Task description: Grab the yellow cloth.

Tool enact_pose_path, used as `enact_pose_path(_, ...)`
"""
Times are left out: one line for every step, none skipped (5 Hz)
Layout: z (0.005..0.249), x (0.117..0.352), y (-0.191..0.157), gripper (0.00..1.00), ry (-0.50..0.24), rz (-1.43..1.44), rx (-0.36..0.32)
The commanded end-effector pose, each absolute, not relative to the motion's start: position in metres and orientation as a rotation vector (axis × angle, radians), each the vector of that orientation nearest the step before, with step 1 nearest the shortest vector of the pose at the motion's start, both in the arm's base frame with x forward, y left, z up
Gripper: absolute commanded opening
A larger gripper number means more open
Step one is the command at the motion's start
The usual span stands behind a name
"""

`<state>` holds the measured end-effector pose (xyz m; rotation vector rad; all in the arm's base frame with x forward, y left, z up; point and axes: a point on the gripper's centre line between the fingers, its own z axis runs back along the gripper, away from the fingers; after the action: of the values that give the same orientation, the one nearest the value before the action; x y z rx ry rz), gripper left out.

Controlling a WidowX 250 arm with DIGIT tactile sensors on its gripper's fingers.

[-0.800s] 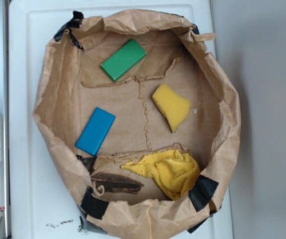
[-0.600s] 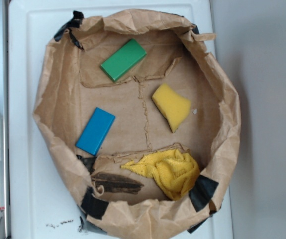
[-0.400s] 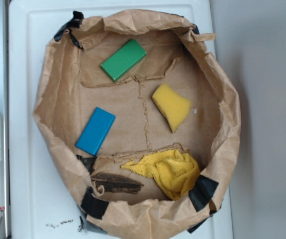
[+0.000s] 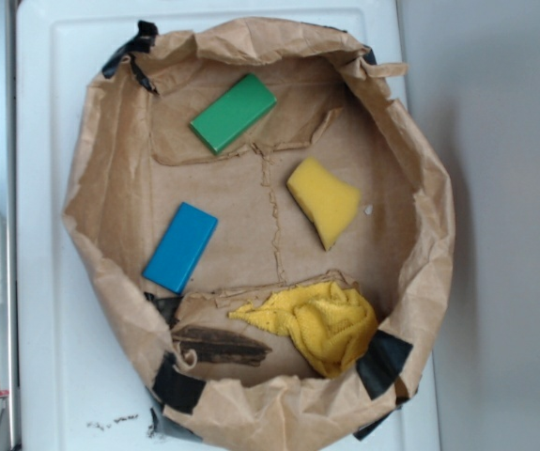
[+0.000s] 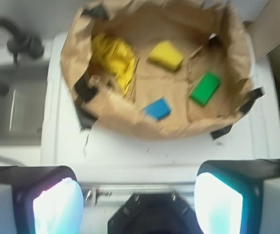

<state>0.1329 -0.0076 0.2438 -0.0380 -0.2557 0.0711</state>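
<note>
Four things lie inside a crumpled brown paper bag [image 4: 110,188] with a rolled-down rim, which sits on the white desk [image 4: 44,376]. The soft, bumpy, bright-yellow cloth [image 4: 321,321] is bunched up against the bag's wall, next to a strip of black tape [image 4: 382,362]. A smooth yellow sponge wedge [image 4: 323,200] sits near it, but they do not touch. A flat blue block [image 4: 180,247] and a flat green block [image 4: 233,113] lie apart from each other on the bag's floor.

In the wrist view, the claw [image 5: 139,204] is spread wide, with its two see-through fingers [image 5: 57,207] far apart and nothing between them. It hangs above the white desk, outside the bag. The yellow cloth [image 5: 113,56] is ahead of the claw and off to its left side, well away from it. The blue block [image 5: 157,108] is the closest thing to the claw, straight ahead. The green block [image 5: 205,87] is ahead and to the right.
</note>
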Motion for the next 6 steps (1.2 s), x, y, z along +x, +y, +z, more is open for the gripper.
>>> enact_pose_path(0.247,0.135,-0.006,1.00,-0.269,0.079,-0.037)
enact_pose_path(0.247,0.135,-0.006,1.00,-0.269,0.079,-0.037)
enact_pose_path(0.228,0.185,-0.002,1.00,-0.298,0.125,-0.057)
enact_pose_path(0.217,0.235,-0.005,1.00,-0.317,0.141,-0.053)
enact_pose_path(0.199,0.261,-0.004,1.00,-0.320,0.050,-0.086)
enact_pose_path(0.162,0.272,0.003,1.00,-0.339,-0.132,-0.089)
